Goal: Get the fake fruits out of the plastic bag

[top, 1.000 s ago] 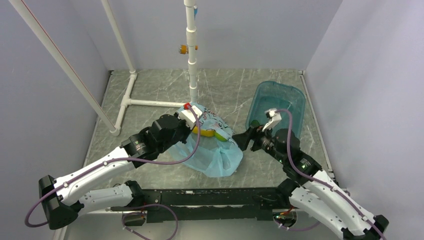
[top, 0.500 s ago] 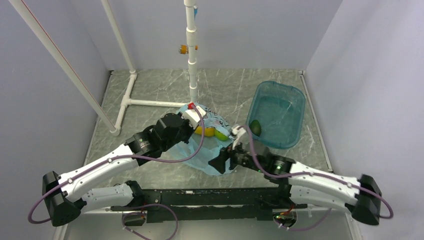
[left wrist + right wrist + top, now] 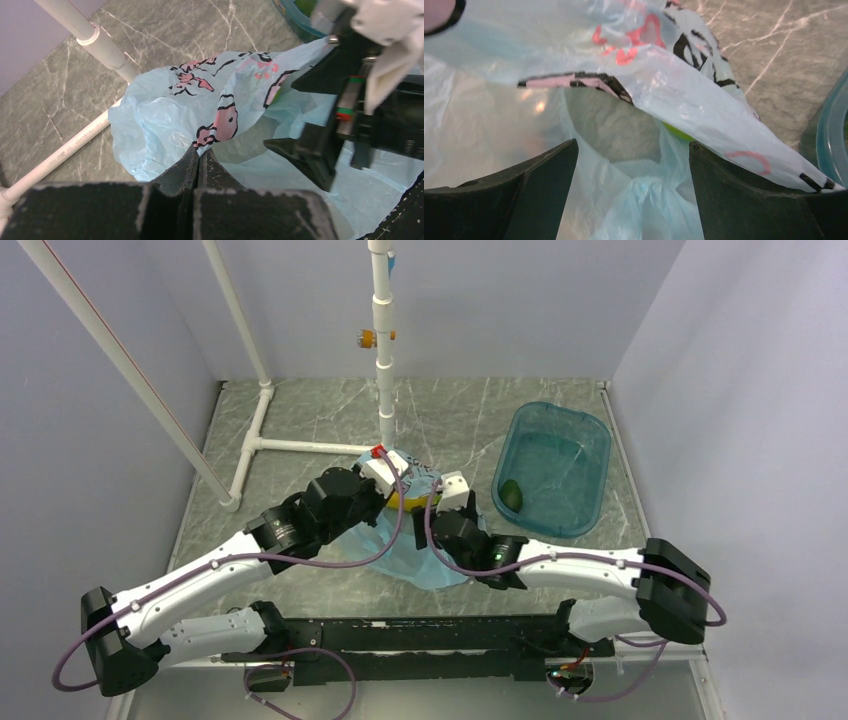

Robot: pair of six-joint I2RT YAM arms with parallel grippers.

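Pinching plastic bag (image 3: 165, 120), left end effector (image 3: 199, 152) clamped.

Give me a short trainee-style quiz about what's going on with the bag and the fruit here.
1. True or false: the dark green fruit lies in the teal tub.
2. Pick one. The left pincer is: A) open, holding nothing; B) shut on the blue bag; C) shut on a yellow fruit.
3. Fill in the blank: the right pincer, facing the bag's opening, stands ____ (open or shut).

Key: 1 true; 2 B; 3 open.
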